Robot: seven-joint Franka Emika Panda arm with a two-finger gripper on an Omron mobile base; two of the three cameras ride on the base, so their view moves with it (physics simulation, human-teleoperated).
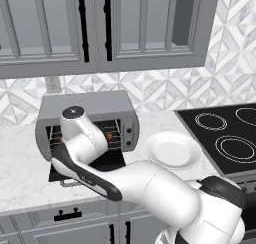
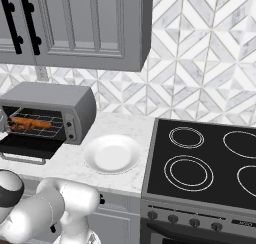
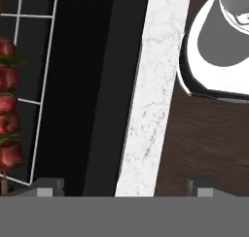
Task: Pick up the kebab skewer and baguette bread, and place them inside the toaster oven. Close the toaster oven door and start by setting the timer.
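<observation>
The tool (image 3: 124, 187) stands spread wide and holds nothing, its tips above the dropped toaster oven door (image 3: 97, 85) and the desk's front edge (image 3: 151, 95). The kebab skewer (image 3: 8, 114) lies on the wire rack (image 3: 41, 85) inside the toaster oven (image 2: 55, 105), with the baguette bread (image 2: 31, 123) there too.

Toaster oven (image 2: 50, 110) mouth is standing open, door (image 2: 27, 147) lying dropped flat ahead of it. Baguette bread (image 2: 31, 123) and kebab skewer (image 3: 8, 117) are taking up the wire rack (image 2: 47, 129); arm wrist (image 1: 80, 133) is in front of the opening. White plate (image 2: 112, 154) is sitting just right of the oven.
</observation>
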